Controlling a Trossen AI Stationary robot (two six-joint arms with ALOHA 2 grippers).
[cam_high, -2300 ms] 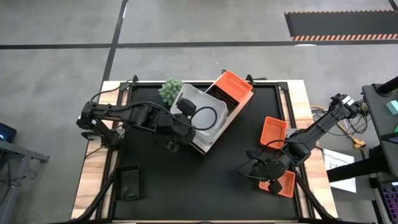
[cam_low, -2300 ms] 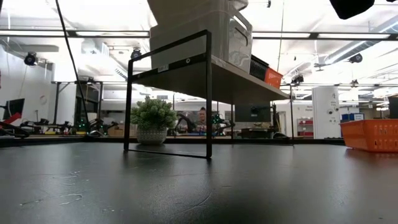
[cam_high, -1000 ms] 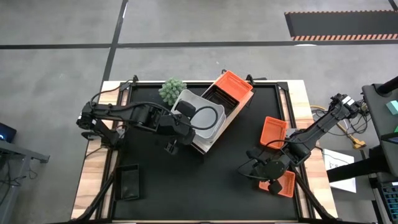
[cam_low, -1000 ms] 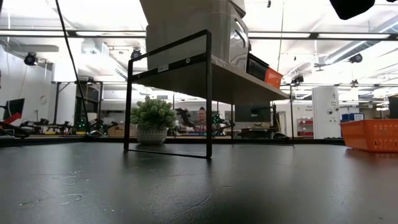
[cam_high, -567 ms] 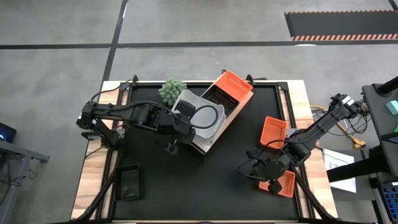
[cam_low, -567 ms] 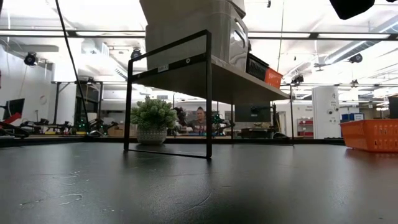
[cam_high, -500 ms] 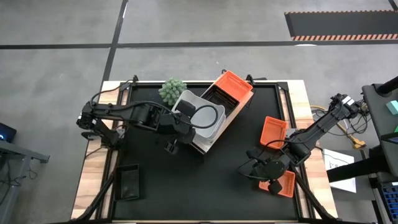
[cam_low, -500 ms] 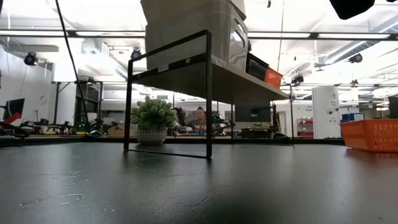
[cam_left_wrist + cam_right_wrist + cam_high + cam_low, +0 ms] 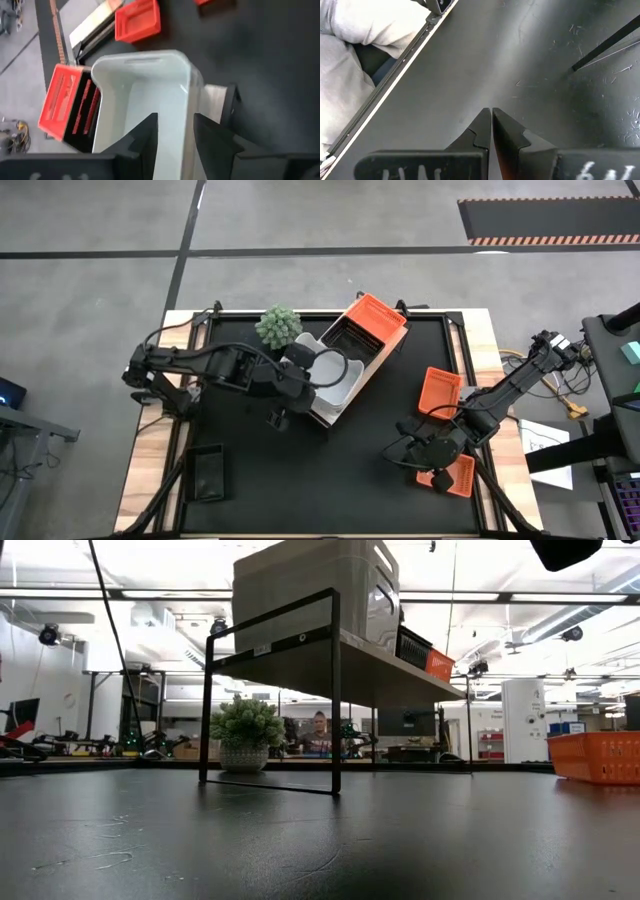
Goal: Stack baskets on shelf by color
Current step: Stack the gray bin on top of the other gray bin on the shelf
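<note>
A white basket (image 9: 328, 375) sits on the near-left end of the wooden shelf (image 9: 318, 416), a little tilted in the low view (image 9: 310, 590). Beside it on the shelf are a black basket (image 9: 352, 340) and an orange basket (image 9: 377, 315). My left gripper (image 9: 176, 137) is open at the white basket's left end, with one finger inside it and one outside. My right gripper (image 9: 400, 455) waits shut over the tabletop near the right edge, its fingers together (image 9: 491, 130). My left gripper straddles the white basket's wall (image 9: 175, 120) at the end toward the table's left, one finger inside the hollow and one outside, coming steeply down from above. I cannot tell whether either finger touches the wall. The basket rests on the shelf.
Two orange baskets (image 9: 440, 392) (image 9: 455, 476) lie on the table by the right arm, and a black basket (image 9: 208, 472) lies at the near left. A small green plant (image 9: 278, 326) stands beside the shelf's far-left side. A person shows in the room behind (image 9: 318, 730).
The white basket has come down onto the shelf's near-left end; in the low view its top edge now shows, where before it reached out of the picture. My left arm has followed it down.
</note>
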